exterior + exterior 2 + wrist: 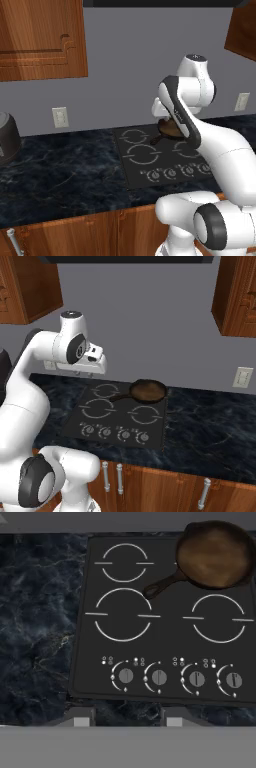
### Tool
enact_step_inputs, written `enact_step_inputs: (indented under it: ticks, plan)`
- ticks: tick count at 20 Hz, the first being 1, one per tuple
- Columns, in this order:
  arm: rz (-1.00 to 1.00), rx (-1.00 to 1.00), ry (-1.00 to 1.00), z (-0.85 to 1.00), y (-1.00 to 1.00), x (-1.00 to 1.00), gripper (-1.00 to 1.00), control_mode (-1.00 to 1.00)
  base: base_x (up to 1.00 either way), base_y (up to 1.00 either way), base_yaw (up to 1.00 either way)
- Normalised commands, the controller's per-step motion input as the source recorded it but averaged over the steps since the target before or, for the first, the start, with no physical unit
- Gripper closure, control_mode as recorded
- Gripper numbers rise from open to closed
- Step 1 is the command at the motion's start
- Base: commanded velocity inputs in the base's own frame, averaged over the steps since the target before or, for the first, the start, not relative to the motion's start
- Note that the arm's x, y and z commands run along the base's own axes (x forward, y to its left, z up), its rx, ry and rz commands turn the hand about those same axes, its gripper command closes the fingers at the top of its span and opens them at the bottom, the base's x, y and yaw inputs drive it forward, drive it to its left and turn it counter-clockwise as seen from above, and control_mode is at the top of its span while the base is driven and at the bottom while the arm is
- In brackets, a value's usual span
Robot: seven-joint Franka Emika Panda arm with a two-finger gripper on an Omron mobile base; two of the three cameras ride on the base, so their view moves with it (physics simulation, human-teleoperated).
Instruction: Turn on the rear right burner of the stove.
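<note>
The stove (165, 644) is a black glass cooktop (131, 172) (80, 418) set in a dark marble counter. A brown frying pan (215, 554) (148, 390) (170, 128) sits on the rear right burner and covers almost all of its white ring; the handle points toward the stove's middle. A row of several round knobs (159, 677) (124, 434) (170, 173) runs along the front edge. My gripper (82, 374) (126, 719) hangs open high above the stove's left front, holding nothing and touching nothing.
The largest ring, the front left burner (122, 614), lies clear, as do the rear left burner (124, 562) and front right burner (217, 618). A dark round appliance (5, 137) stands on the counter far left. Wooden wall cabinets (235, 296) hang overhead; wall outlets (242, 376) behind.
</note>
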Motion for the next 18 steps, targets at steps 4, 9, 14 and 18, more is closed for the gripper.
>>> enact_step_inputs:
  ticks: [4, 9, 14, 18]
  plan:
    - [0.02, 0.0, 0.0, -0.19, -0.05, 0.1, -1.0, -1.0, 0.0, 0.0, 0.0]
    - [0.0, 0.02, 0.0, -0.79, -0.82, 0.0, -1.0, -1.0, 0.0, 0.0, 0.0]
    - [0.0, 0.0, 0.02, -0.62, -0.84, 0.0, -1.0, -1.0, 0.0, 0.0, 0.0]
    - [0.0, -0.01, 0.25, -0.47, -0.29, 0.0, -1.0, -1.0, 0.0, 0.0, 0.0]
